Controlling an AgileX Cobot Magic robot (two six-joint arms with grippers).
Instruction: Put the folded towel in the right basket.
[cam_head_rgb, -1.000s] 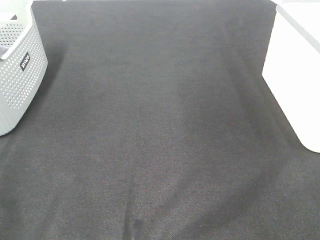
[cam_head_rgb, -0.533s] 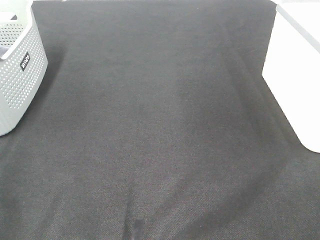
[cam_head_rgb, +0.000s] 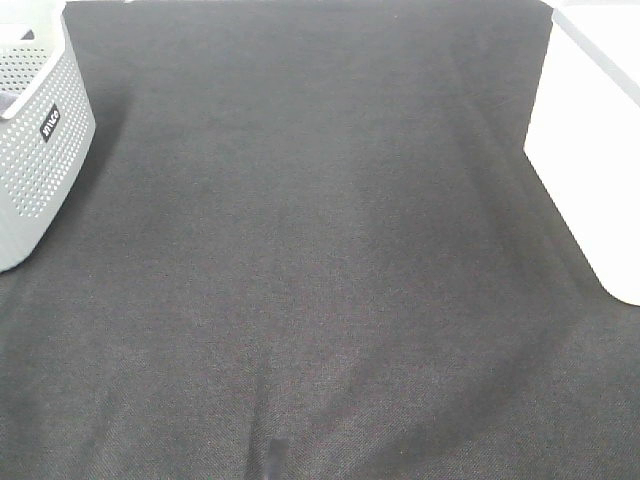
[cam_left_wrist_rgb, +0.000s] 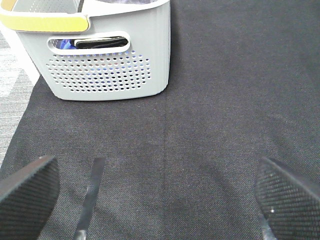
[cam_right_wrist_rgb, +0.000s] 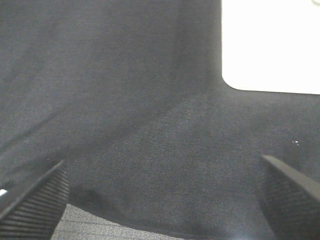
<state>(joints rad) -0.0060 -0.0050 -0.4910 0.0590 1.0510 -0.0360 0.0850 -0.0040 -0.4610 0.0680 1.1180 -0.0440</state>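
No folded towel lies on the black cloth; folded dark fabric shows through the handle slot of the grey perforated basket (cam_left_wrist_rgb: 105, 50), which stands at the far left in the high view (cam_head_rgb: 40, 140). The white right basket (cam_head_rgb: 590, 150) stands at the right edge and also shows in the right wrist view (cam_right_wrist_rgb: 270, 45). My left gripper (cam_left_wrist_rgb: 155, 200) is open and empty above the cloth, a short way from the grey basket. My right gripper (cam_right_wrist_rgb: 160, 200) is open and empty above the cloth near the white basket. Neither gripper shows in the high view.
A black cloth (cam_head_rgb: 320, 260) covers the table, with soft creases running toward the front. Its edge and the grey floor (cam_left_wrist_rgb: 15, 75) show beside the grey basket. A yellow-trimmed rim (cam_left_wrist_rgb: 45, 20) tops that basket.
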